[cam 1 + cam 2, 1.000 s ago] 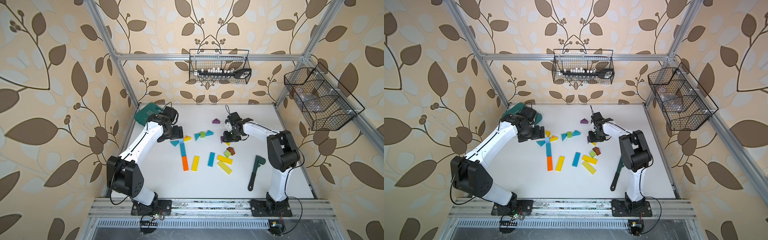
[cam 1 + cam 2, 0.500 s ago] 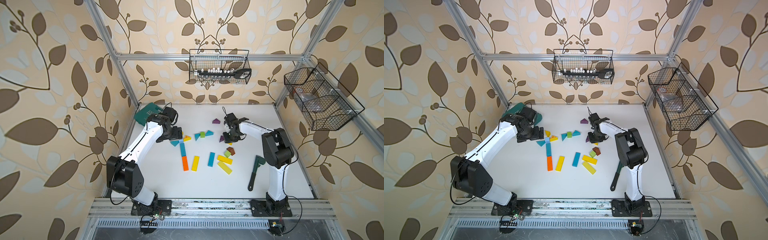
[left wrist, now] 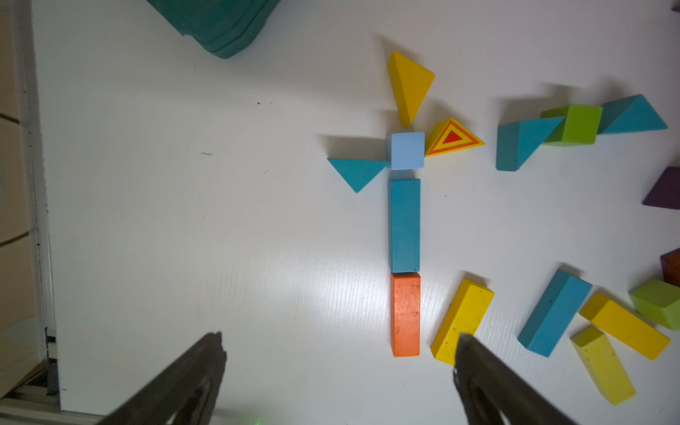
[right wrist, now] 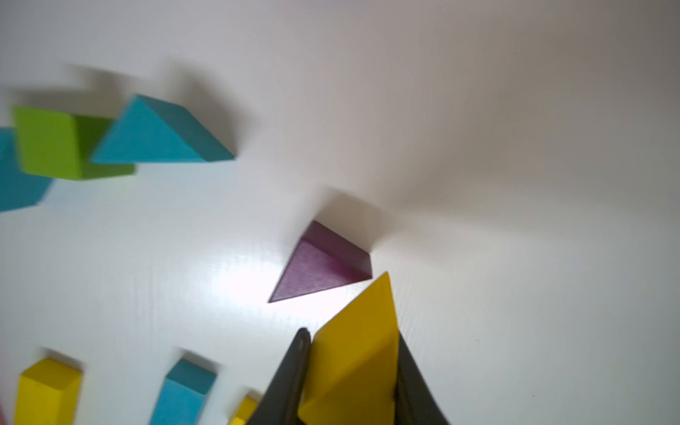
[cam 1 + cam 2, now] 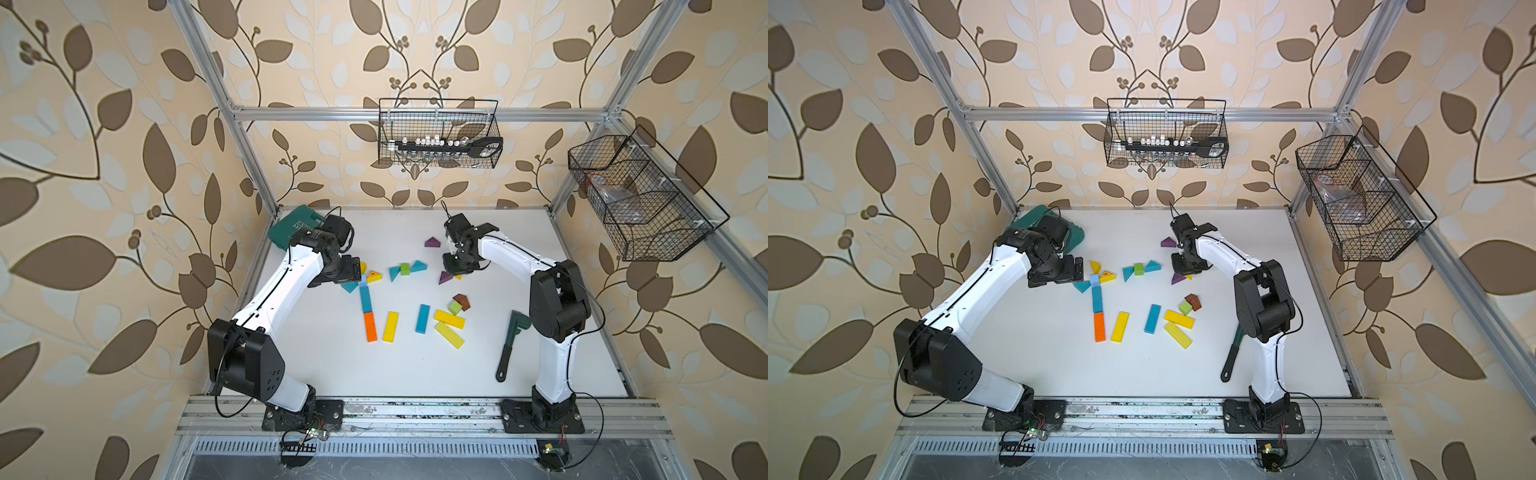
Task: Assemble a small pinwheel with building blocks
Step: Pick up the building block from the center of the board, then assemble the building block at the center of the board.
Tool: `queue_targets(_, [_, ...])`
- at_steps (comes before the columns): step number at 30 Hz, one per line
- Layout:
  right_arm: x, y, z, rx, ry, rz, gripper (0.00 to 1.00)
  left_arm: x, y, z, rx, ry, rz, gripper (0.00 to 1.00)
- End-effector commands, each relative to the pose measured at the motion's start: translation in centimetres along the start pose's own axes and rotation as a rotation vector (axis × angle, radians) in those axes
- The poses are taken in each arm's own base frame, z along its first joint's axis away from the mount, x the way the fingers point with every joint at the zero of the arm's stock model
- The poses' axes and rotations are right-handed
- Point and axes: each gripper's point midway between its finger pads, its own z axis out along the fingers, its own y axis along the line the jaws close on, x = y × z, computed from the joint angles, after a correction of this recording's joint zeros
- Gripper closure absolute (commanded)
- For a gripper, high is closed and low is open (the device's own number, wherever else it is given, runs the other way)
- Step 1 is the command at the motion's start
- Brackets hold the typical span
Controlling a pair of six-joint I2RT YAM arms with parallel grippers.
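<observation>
Right wrist view: your right gripper (image 4: 351,336) is clamped on one yellow wedge (image 4: 364,312), just beside a purple wedge (image 4: 320,268). Your left gripper (image 3: 339,337) hangs spread wide, holding nothing. In both top views you count, on the table (image 5: 540,257), six bars (image 5: 390,327), eight wedges (image 5: 419,266) including the held one, three cubes (image 5: 404,269) and one brown block (image 5: 461,301). Around the pale blue cube (image 5: 1094,280) sit a second yellow wedge (image 5: 1095,267) at 12 o'clock, a striped wedge (image 5: 1107,276) at 3, a teal wedge (image 5: 1082,286) at 8 and a teal bar (image 5: 1097,299) at 6. Since a second ago the right gripper has risen a little; the left arm has stayed.
</observation>
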Motion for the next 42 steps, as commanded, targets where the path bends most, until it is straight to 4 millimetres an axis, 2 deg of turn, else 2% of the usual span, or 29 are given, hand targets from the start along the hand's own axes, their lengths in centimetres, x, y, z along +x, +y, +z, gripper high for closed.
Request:
queue_targets(1, [-2.0, 2.9, -1.5, 0.007, -0.046, 0.009, 0.92, 0.0, 1.0, -1.3, -0.014, -0.022, 0.005, 0.01])
queue_targets(6, [-5.4, 7.0, 0.1, 0.009, -0.088, 0.029, 0.92, 0.4, 0.7, -1.0, 0.006, -0.005, 0.006, 0.01])
queue_targets(8, [-6.7, 8.3, 1.3, 0.005, -0.109, 0.046, 0.93, 0.7, 0.5, -0.7, 0.014, 0.007, 0.006, 0.01])
queue_targets(14, [-10.4, 10.4, 3.7, -0.036, -0.233, 0.122, 0.94, 1.1, 0.0, 0.2, 0.029, 0.047, 0.009, 0.01])
queue_targets(18, [-11.7, 11.2, 4.2, -0.071, -0.297, 0.154, 0.94, 1.2, 0.0, 0.6, 0.021, 0.061, 0.009, 0.01])
queue_targets(24, [-12.2, 12.0, 5.3, -0.101, -0.304, 0.16, 0.92, 1.4, 0.1, 1.1, 0.011, 0.077, 0.007, 0.01])
queue_targets(35, [-11.3, 12.7, 9.0, -0.103, -0.249, 0.175, 0.89, 1.6, 0.1, 1.7, 0.0, 0.108, 0.008, 0.01])
queue_targets(42, [-10.7, 12.9, 9.5, -0.087, -0.23, 0.167, 0.84, 1.7, 0.0, 1.9, 0.0, 0.119, 0.008, 0.01])
